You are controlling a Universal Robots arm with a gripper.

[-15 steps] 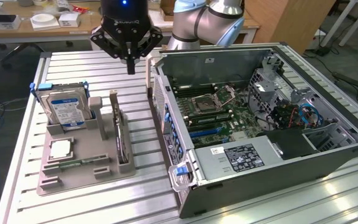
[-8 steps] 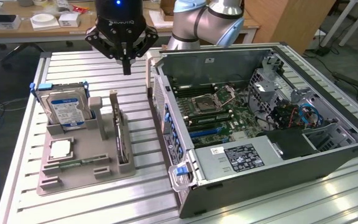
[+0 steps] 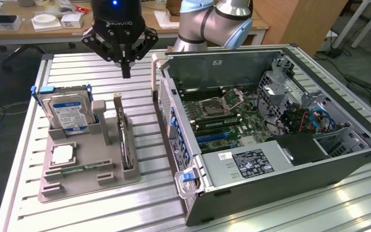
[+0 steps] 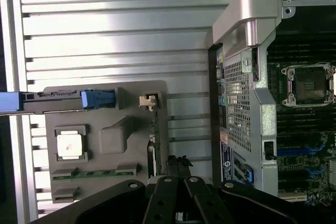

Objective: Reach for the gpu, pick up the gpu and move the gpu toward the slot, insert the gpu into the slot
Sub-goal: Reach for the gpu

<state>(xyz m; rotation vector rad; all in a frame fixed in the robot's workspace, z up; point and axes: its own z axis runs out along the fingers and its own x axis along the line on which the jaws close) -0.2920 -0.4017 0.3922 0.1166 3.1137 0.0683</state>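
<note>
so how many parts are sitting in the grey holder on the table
4: hard drive upright at one end, gpu on edge nearest the case, processor chip flat next to the drive, memory stick beside the chip.

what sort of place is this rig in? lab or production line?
Probably a robotics lab or workshop rather than a line: an open PC tower on a slatted aluminium table, a grey fixture tray holding parts, and cluttered wooden desks behind.

- Exterior view: high, angled down across the slatted table [image 3: 140, 212], fairly far.
- Wrist view: straight down past the gripper [image 4: 177, 167], nearer.
- Shared: gray holder tray [image 3: 76, 189], open computer case [image 3: 269, 191].
</note>
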